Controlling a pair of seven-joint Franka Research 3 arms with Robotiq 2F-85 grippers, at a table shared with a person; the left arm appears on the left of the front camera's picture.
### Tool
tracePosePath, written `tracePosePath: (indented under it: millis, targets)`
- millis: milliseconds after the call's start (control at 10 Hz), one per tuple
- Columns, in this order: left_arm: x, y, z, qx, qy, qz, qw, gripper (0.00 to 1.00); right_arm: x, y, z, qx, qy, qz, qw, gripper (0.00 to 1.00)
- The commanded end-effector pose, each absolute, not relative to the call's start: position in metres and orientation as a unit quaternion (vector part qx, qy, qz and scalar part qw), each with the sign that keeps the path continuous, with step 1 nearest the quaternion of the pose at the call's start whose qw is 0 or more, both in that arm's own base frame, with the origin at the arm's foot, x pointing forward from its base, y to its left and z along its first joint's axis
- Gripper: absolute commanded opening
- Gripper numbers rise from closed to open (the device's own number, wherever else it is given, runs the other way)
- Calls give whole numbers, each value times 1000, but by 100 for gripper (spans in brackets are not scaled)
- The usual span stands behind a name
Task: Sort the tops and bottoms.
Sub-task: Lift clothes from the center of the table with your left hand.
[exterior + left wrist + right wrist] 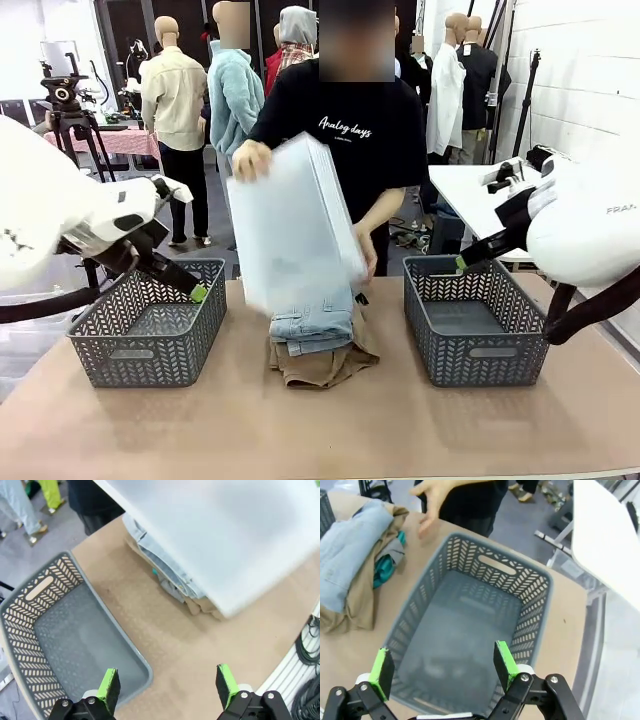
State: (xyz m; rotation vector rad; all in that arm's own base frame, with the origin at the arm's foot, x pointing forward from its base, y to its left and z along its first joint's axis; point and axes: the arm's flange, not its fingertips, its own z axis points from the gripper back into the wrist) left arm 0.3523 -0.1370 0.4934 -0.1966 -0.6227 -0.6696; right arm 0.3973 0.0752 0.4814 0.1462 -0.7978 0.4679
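Note:
A pile lies mid-table. Light blue jeans, the bottoms (312,325), are on top, and a tan top (322,366) lies under them. The right wrist view shows the jeans (347,550), the tan top (350,615), a teal top (384,571) and a bit of grey top (395,547) tucked between. My left gripper (197,292) hangs open over the left basket's far right rim, its jaws (167,685) empty. My right gripper (462,264) stands open above the right basket, nothing between its pads (442,667).
Two dark grey lattice baskets flank the pile, one left (140,355), one right (480,355); both are empty. The person at the far side holds a large pale bin (295,220) tilted over the pile. A white side table (470,190) stands back right.

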Motion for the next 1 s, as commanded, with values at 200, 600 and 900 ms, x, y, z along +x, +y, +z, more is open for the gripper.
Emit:
tracePosePath:
  millis: [200,600,900]
  targets:
    - [331,-112,510,-99,-303,-329,889,100,362,51,463,91,-382,223,892,100]
    - [334,-119,523,-100,-306,-323,890,100,396,55,489,80,-388,209,894,100]
    - [334,-119,523,-100,-306,-323,890,100,396,55,489,80,-388,209,894,100]
